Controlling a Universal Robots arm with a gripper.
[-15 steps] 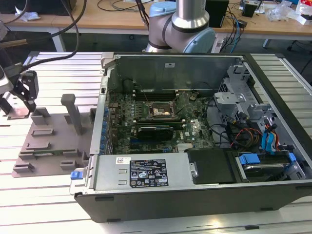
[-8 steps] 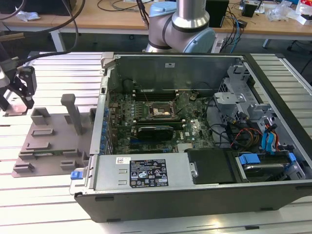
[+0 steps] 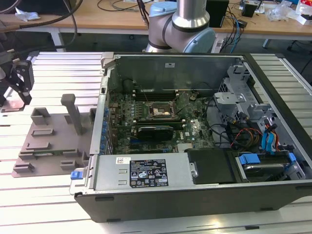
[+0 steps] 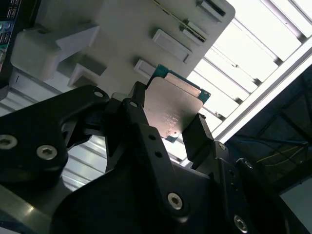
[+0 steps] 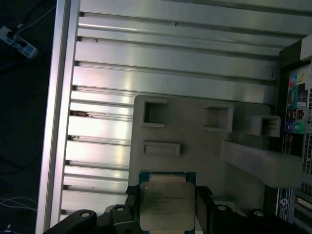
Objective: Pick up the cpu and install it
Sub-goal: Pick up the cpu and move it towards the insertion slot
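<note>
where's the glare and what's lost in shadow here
Second wrist view: the table slats blow out white, the gripper is a near-black silhouette, the cpu shows a soft sheen. First wrist view: glare bands on the slats, dark beyond the table edge. Exterior view: even light, the computer case interior shaded.

In the exterior view we are looking down from high in front onto the open computer case [image 3: 146, 173], facing the arm [image 3: 183, 24] and the desk [image 3: 112, 19] behind it. In the first wrist view we are looking straight down, close past the gripper [image 5: 167, 197], onto the grey fixture plate [image 5: 195, 146] and slatted table [image 5: 170, 58]. In the second wrist view we are peering slantwise along the fingers [image 4: 141, 126]. All three views are sharing the plate; both wrist views are sharing the cpu [image 4: 173, 109].
</note>
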